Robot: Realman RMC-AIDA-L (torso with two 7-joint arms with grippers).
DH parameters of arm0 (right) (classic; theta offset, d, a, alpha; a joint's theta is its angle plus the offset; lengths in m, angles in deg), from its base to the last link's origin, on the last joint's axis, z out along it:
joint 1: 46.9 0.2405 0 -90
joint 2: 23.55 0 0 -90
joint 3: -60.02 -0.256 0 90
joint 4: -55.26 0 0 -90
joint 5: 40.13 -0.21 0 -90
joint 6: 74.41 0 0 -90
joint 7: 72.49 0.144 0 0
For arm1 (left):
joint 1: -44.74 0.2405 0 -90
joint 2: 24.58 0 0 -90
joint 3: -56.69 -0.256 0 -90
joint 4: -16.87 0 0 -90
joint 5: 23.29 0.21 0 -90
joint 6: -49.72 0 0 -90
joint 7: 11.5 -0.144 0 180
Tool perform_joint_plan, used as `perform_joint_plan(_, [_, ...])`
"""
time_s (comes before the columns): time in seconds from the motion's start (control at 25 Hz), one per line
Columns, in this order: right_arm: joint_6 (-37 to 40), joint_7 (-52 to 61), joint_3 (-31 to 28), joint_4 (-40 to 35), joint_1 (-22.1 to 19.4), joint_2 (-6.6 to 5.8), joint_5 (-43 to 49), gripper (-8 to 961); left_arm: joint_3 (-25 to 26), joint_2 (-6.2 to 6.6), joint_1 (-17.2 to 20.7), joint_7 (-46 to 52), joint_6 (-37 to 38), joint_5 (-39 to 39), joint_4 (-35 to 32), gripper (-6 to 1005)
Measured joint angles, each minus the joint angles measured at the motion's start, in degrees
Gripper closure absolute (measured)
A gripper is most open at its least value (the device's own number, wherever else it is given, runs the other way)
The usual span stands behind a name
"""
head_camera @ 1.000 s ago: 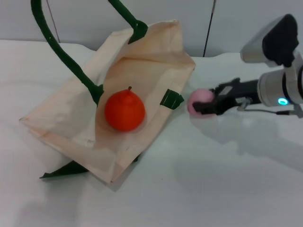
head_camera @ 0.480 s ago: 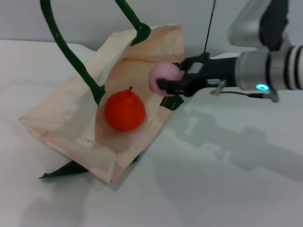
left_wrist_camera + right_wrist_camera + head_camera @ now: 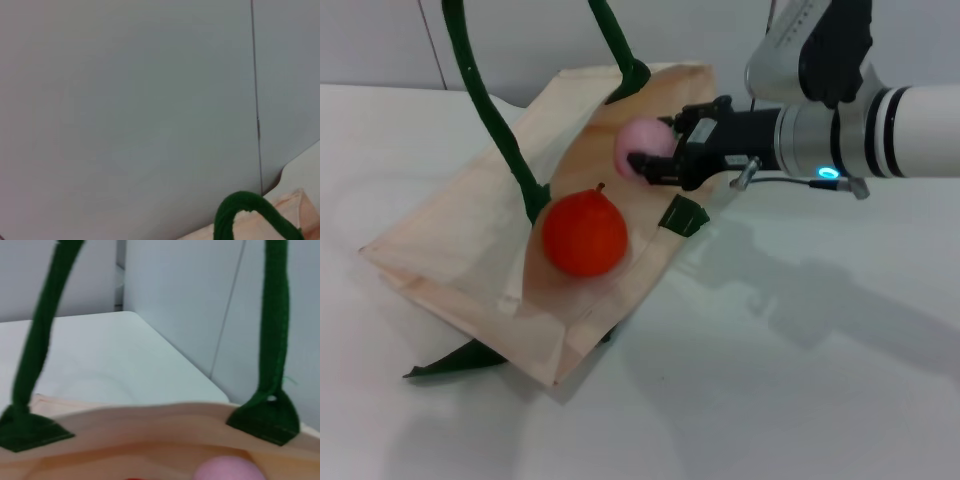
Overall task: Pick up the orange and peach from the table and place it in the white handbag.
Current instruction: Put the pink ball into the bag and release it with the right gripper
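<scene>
On the white desk (image 3: 800, 380) the white handbag (image 3: 470, 260) lies mouth-open, orange (image 3: 583, 234) inside, so the right gripper (image 3: 655, 160), fingers pinching the peach (image 3: 642, 143), can reach over its opening.

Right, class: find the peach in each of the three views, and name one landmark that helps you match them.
Head view: the peach is held by the right gripper over the white handbag's opening, beyond the orange.
Left wrist view: not in it.
Right wrist view: the peach sits at the lower edge.
Shared landmark: the green handle.
</scene>
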Motion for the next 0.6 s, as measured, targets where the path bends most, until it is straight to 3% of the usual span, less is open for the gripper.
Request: perform_joint_plan(0.6, [-1.4,-6.9,0.4,6.6,3.6,0.06,-7.3,389,-3.0,0.0,-1.8,1.3,0.7,-0.8,-0.1,891])
